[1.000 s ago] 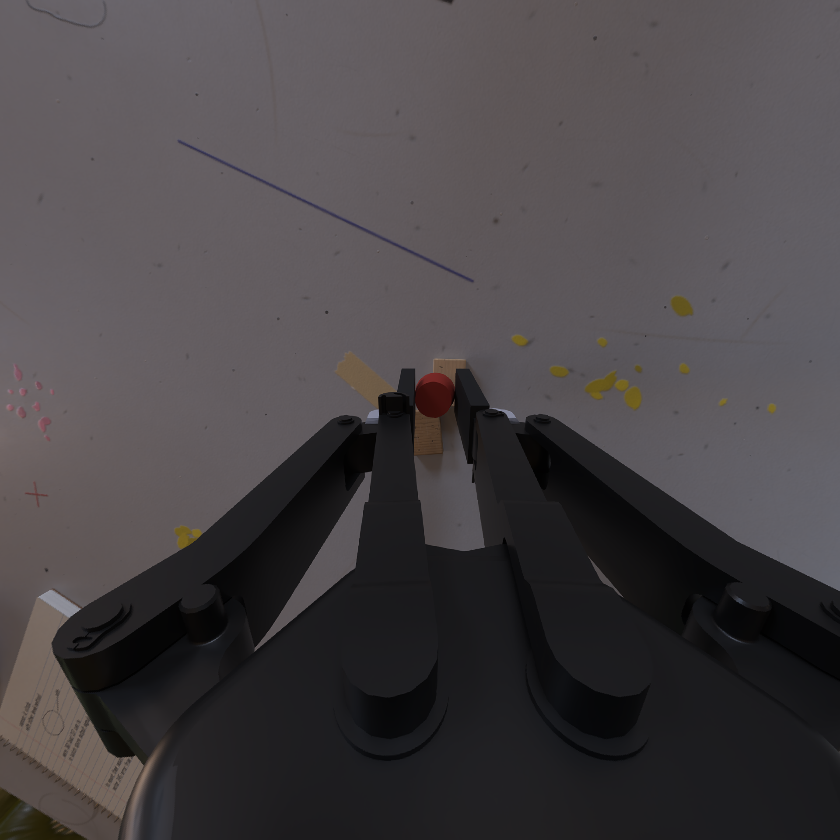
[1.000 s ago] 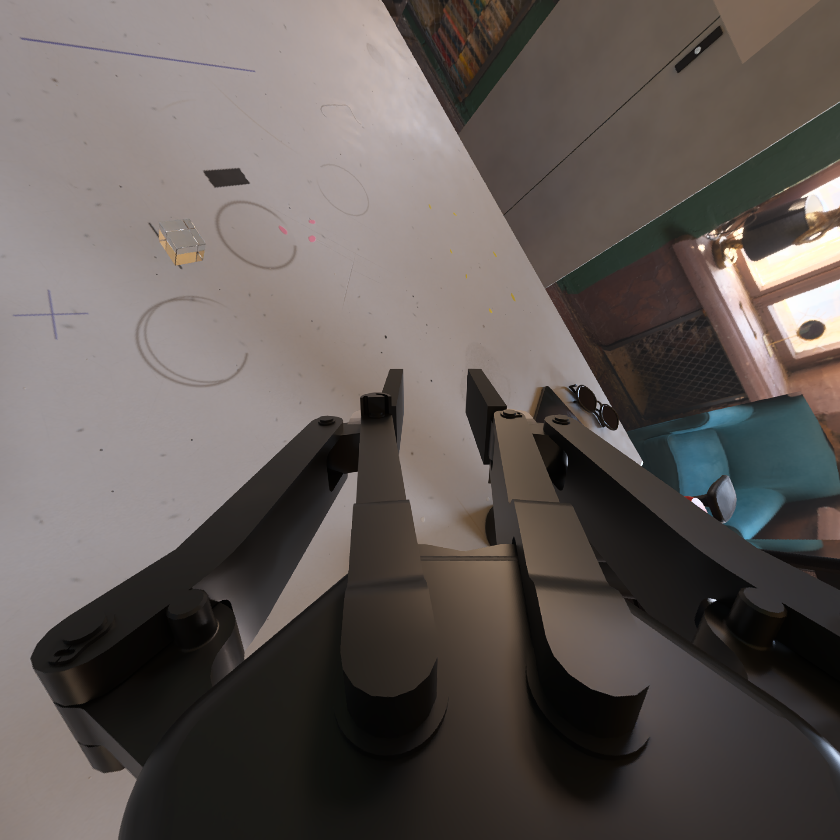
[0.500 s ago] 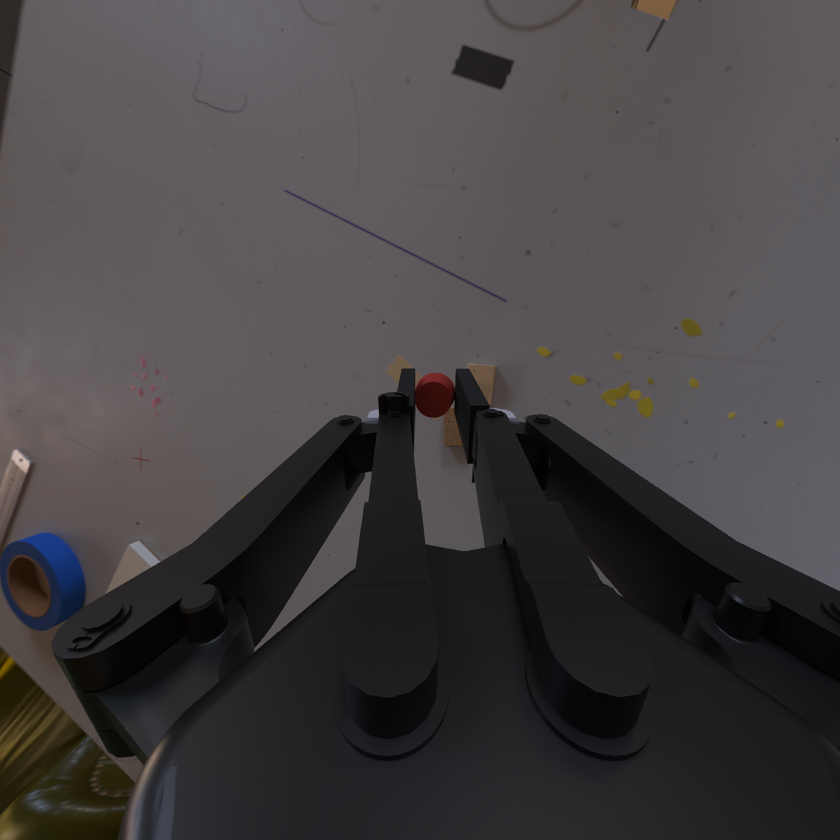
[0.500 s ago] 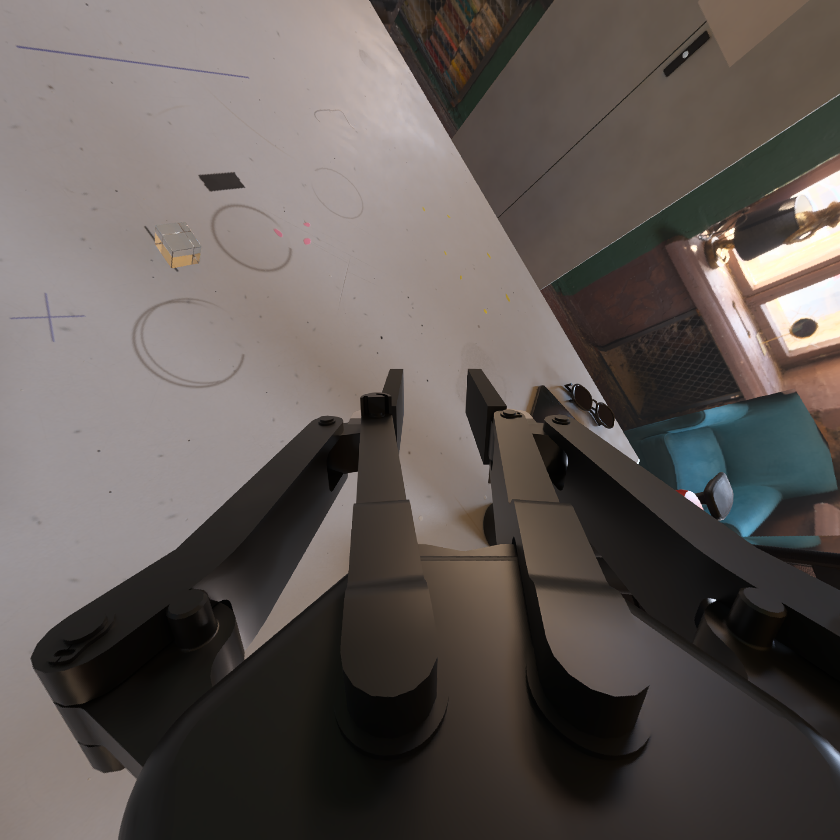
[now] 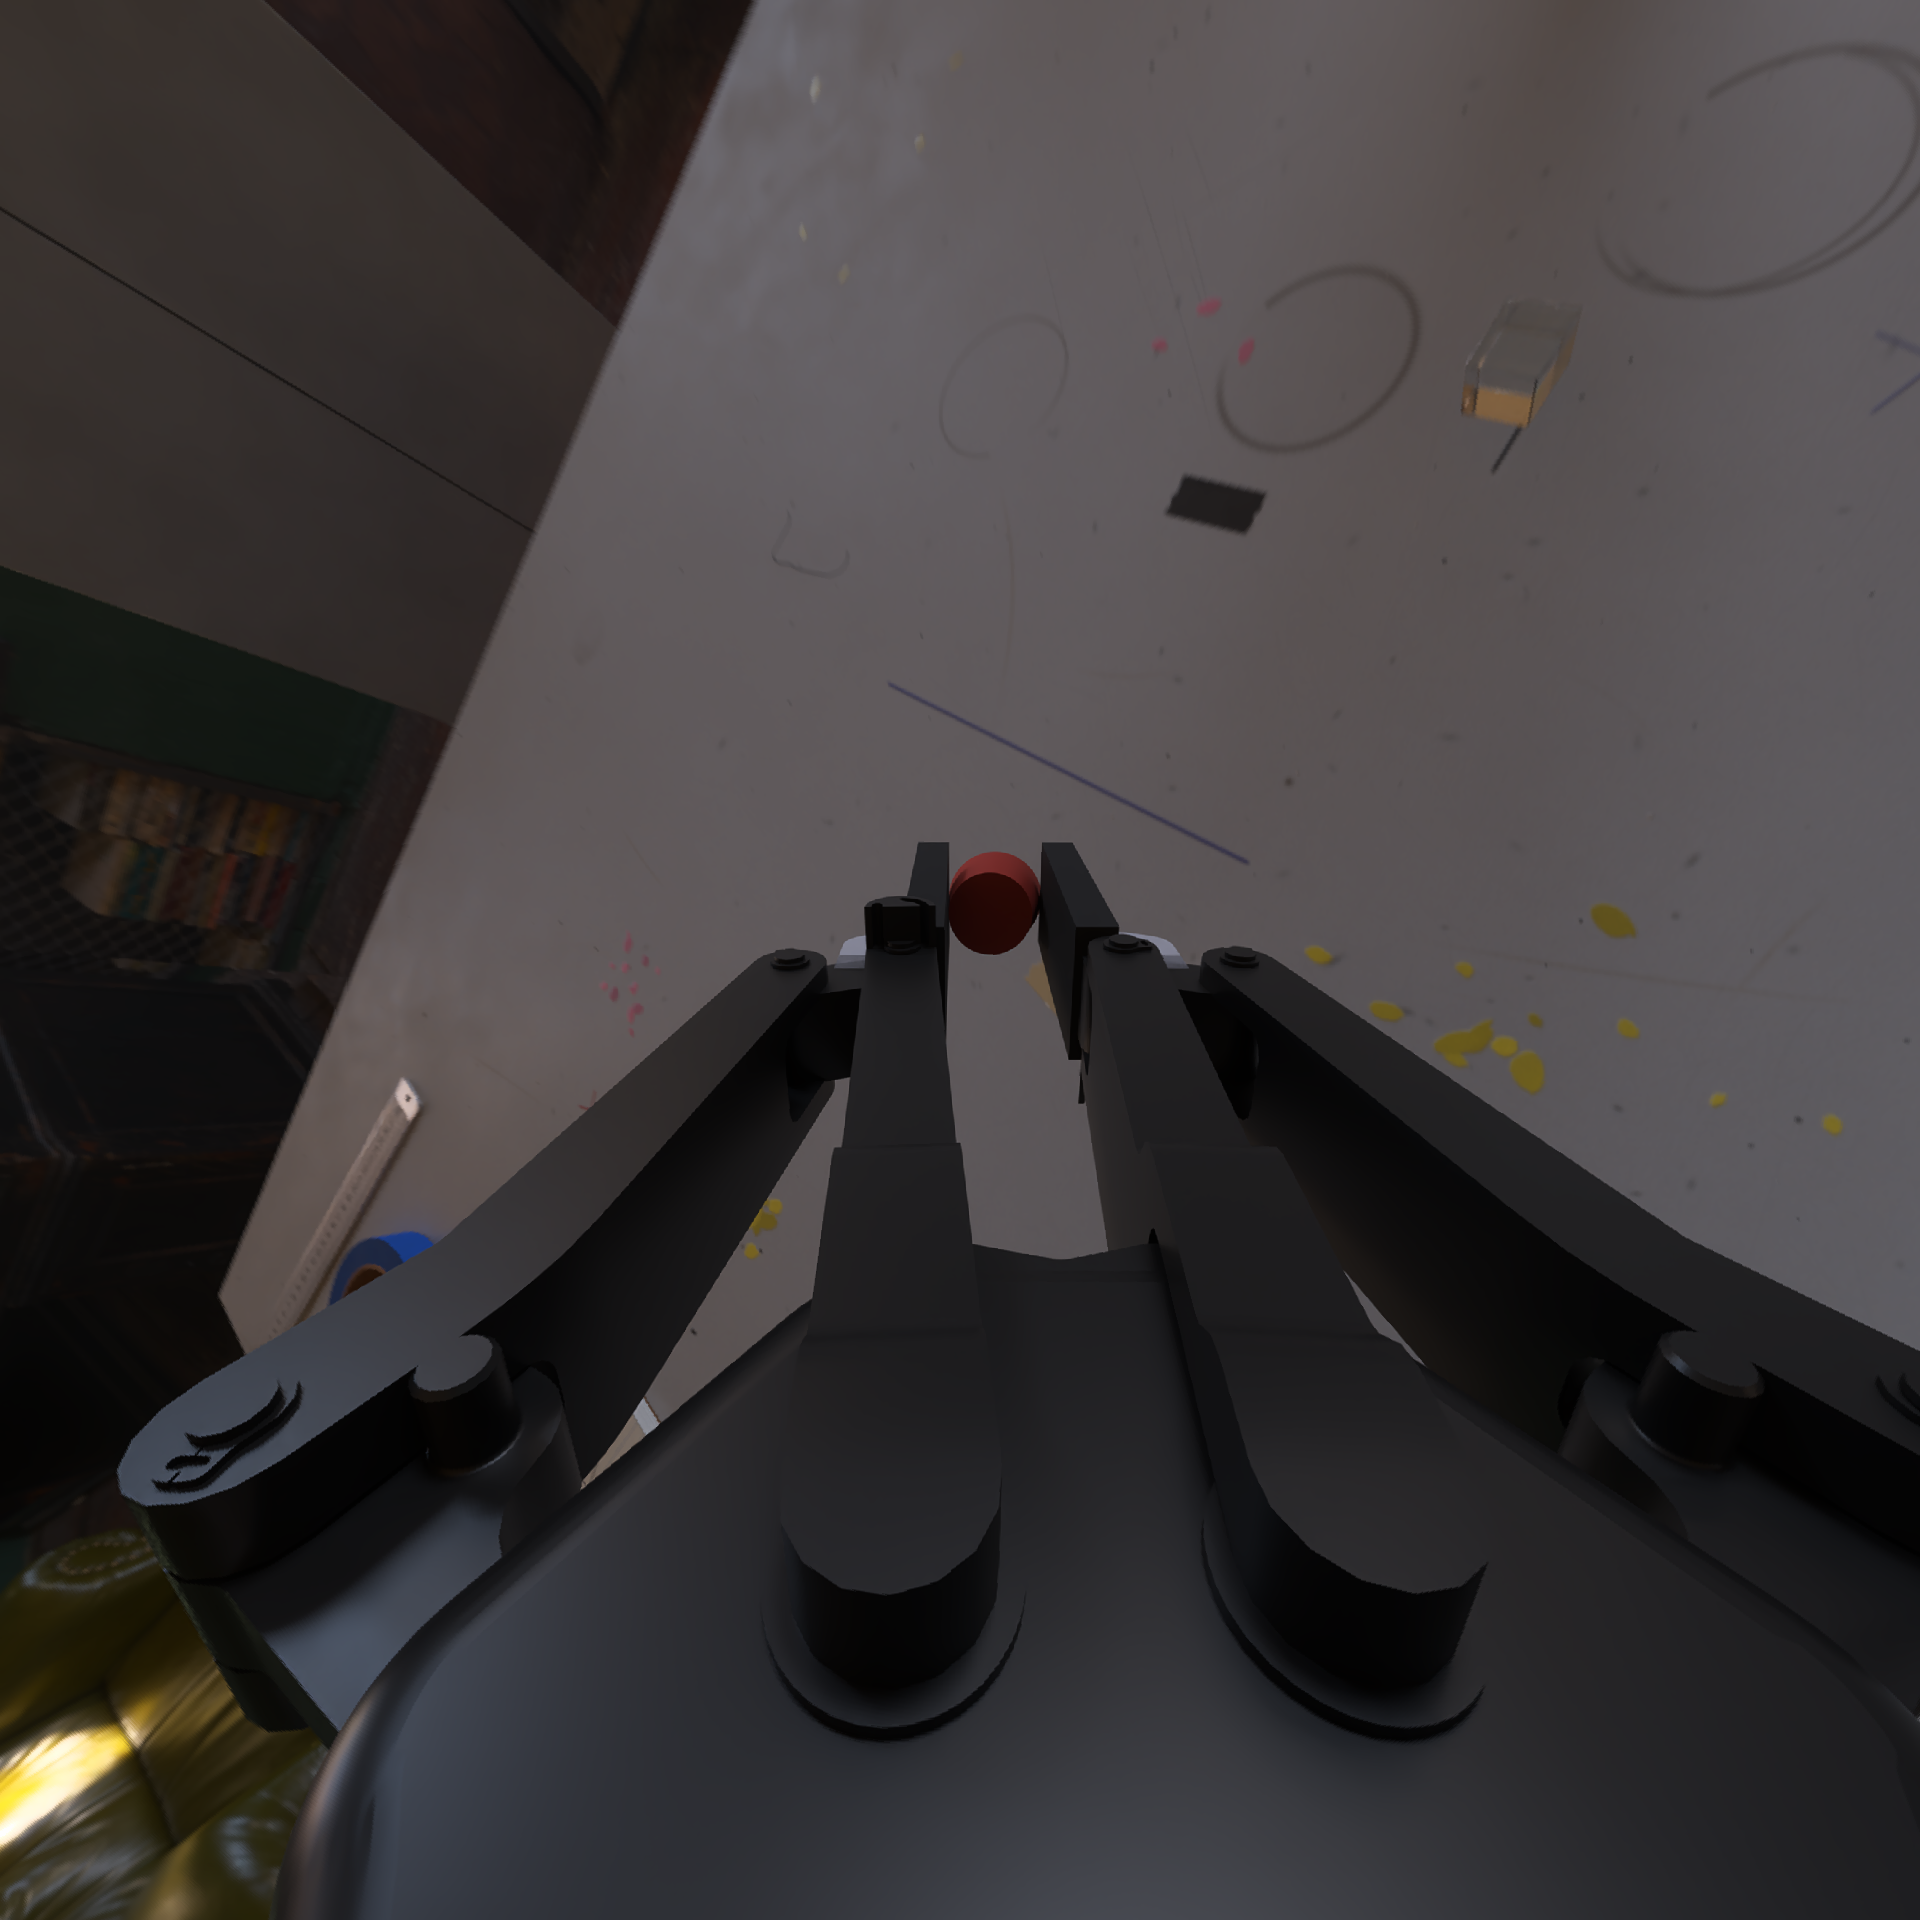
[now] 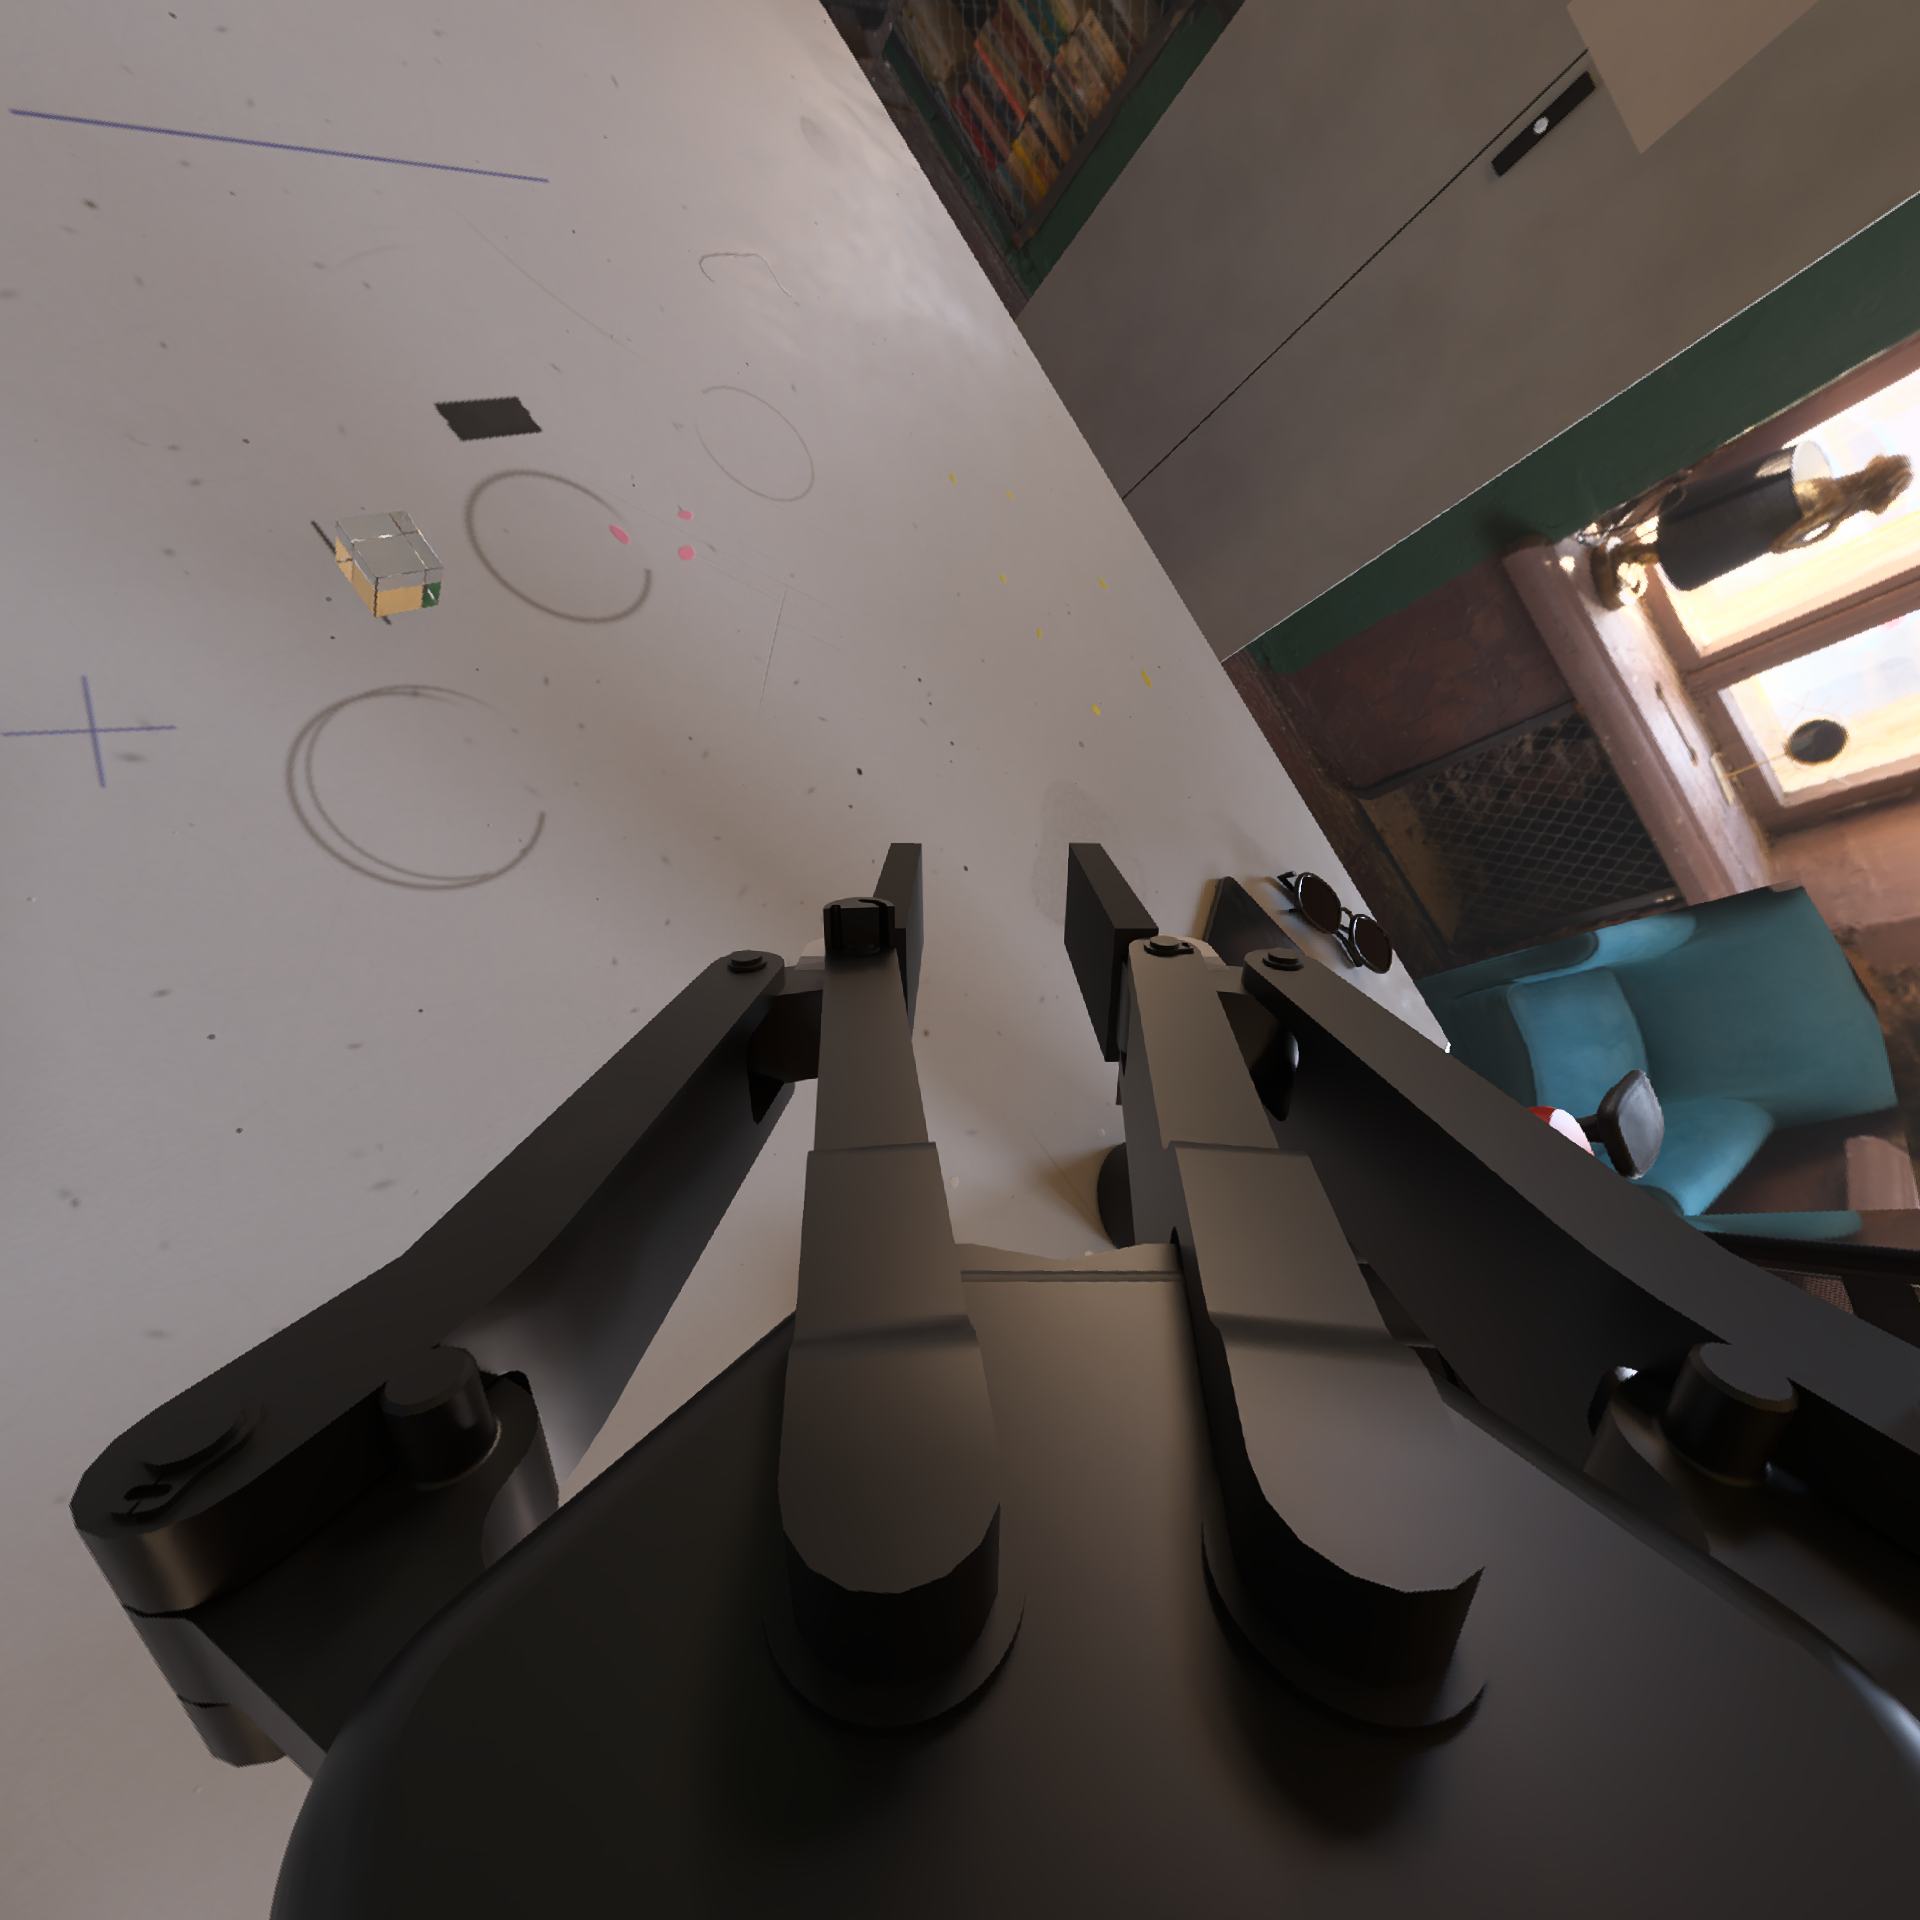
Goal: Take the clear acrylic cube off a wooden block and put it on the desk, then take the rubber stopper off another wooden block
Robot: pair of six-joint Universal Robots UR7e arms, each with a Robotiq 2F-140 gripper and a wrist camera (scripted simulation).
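While raised above the desk (image 5: 1351, 644), the left gripper (image 5: 994, 902) pinched the rubber stopper (image 5: 992, 902) between its fingertips | right gripper (image 6: 992, 914) fingers apart, empty.

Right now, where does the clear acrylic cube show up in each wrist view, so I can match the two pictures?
Left wrist view: clear acrylic cube upper right, on the desk.
Right wrist view: the cube upper left, on the desk.
Shared landmark: the black rectangular patch and a grey ring mark lie next to the cube in both.
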